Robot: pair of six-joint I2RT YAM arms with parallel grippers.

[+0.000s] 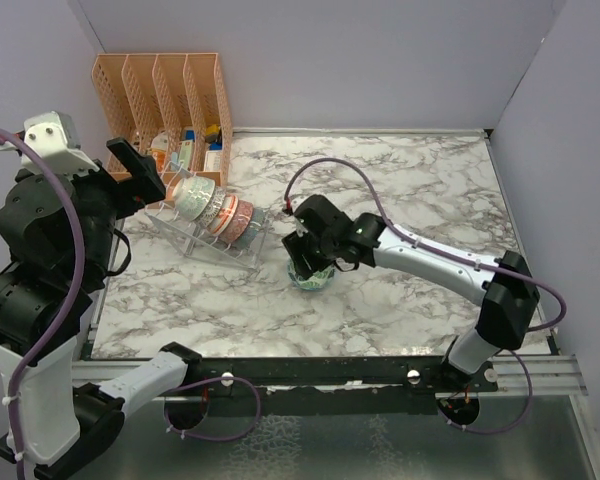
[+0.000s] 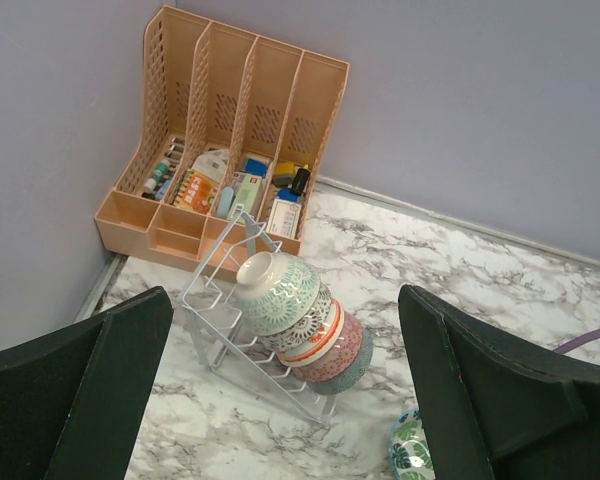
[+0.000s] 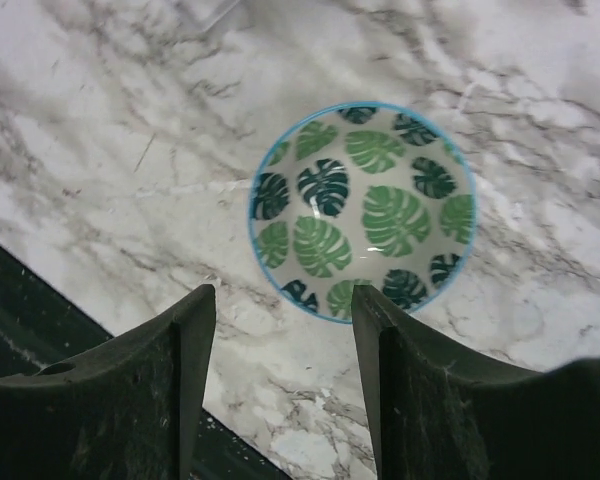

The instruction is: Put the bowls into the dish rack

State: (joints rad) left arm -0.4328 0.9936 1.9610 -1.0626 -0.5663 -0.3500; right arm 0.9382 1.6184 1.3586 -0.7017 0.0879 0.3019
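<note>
Presently leaf bowl (image 3: pixel 362 210) found upright on table (image 3: pixel 100 150); right gripper (image 3: pixel 280 335) part open above it, empty. Probably ceramic: rigid, slick, chip-prone. Rim to be pinched. Left gripper (image 2: pixel 285 320) wide, empty.

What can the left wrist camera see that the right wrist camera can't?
Only the left wrist view shows the orange slotted plastic organizer in the corner and the white dish rack holding a row of round patterned bowls. Only the right wrist view shows the inside of the white round bowl with green leaves and a blue rim, upright. Both show the grey-veined marble table, and the left wrist view catches that leaf bowl's edge.
</note>
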